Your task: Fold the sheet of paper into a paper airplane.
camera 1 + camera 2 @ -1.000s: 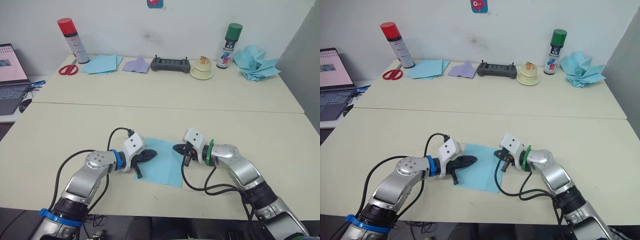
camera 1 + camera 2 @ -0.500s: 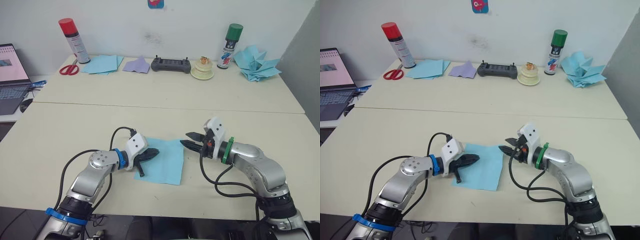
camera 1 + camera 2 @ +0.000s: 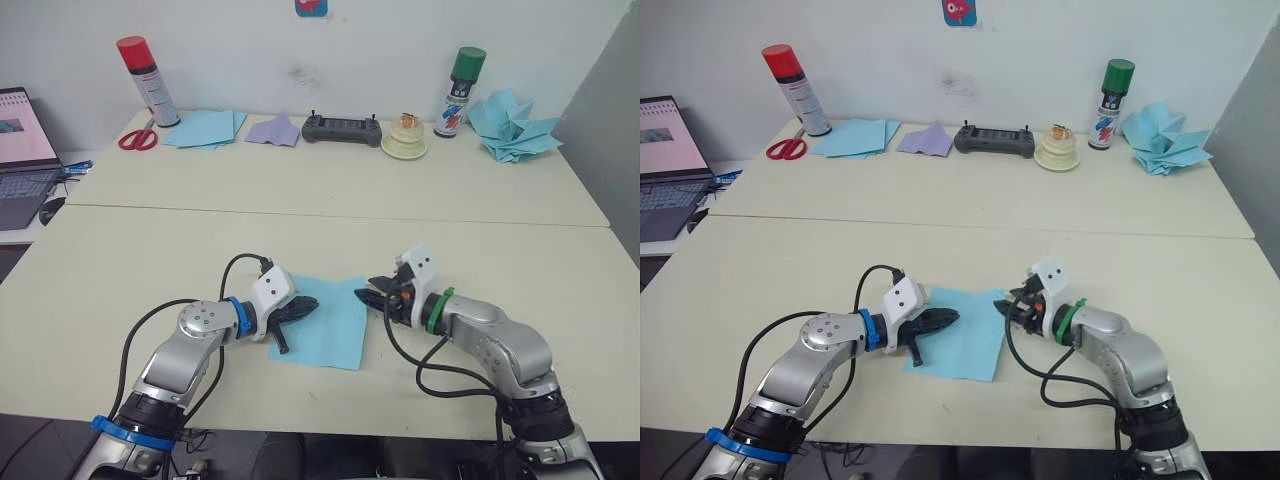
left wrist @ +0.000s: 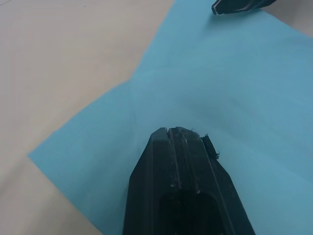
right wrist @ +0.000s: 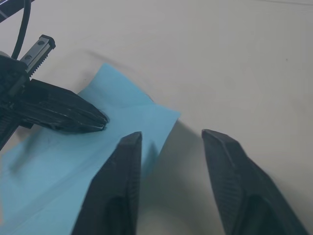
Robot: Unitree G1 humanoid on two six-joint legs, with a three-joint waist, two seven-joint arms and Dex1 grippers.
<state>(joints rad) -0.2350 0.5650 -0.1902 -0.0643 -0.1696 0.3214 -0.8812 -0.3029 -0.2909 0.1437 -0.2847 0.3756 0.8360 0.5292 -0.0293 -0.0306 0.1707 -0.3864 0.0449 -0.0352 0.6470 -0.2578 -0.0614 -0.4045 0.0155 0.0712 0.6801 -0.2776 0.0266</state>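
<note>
Robotics lab or office workspace: two plain beige tables against bare white wall; open laptop at 10 o'clock, black handheld controller at 12.

1. Silver-grey metal arm shells, glossy and rounded, behind each gripper.
2. A blue ring behind the left gripper; a green ring behind the right gripper.
3. White boxy wrist camera housings with small dark screws.
4. Black looping cables; ribbed matte-black fingers.
</note>
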